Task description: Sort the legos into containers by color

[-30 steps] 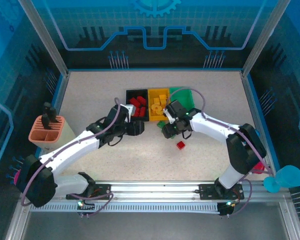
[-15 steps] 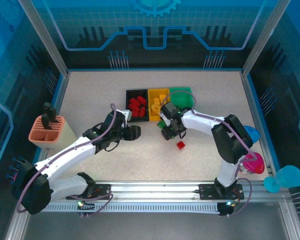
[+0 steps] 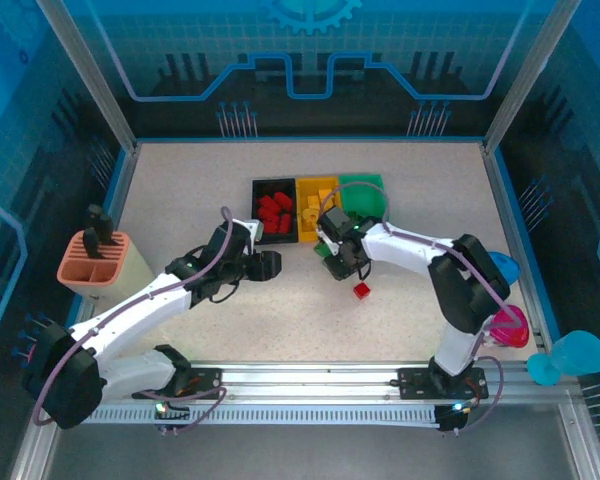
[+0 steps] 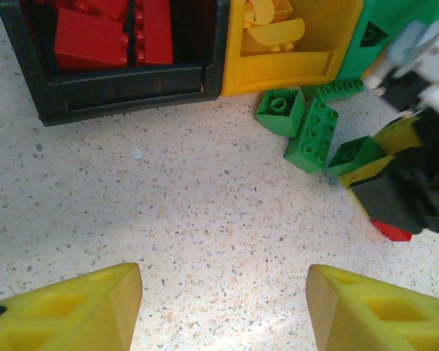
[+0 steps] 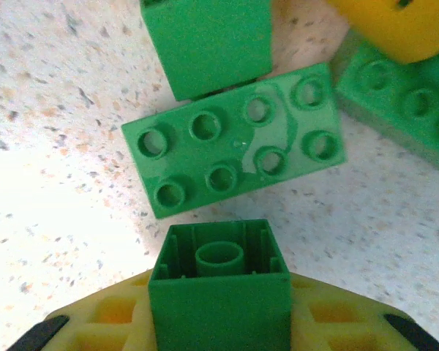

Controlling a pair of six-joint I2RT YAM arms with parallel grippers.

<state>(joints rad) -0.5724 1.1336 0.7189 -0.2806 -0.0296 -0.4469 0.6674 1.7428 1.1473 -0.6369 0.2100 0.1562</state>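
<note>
A green brick [image 5: 219,289] is clamped by the right gripper [image 3: 338,262] and could be twisted loose before it is binned; the left gripper [image 4: 223,296] is spread empty.

Legos [image 4: 312,135] in frt of bins [image 4: 278,73]

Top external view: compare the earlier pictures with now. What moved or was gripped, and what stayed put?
The right gripper closed on a small green lego, and that arm's elbow swung inward. The left gripper, open, drew back from the black bin toward its own base, then held. The loose red lego and the black bin did not move.
</note>
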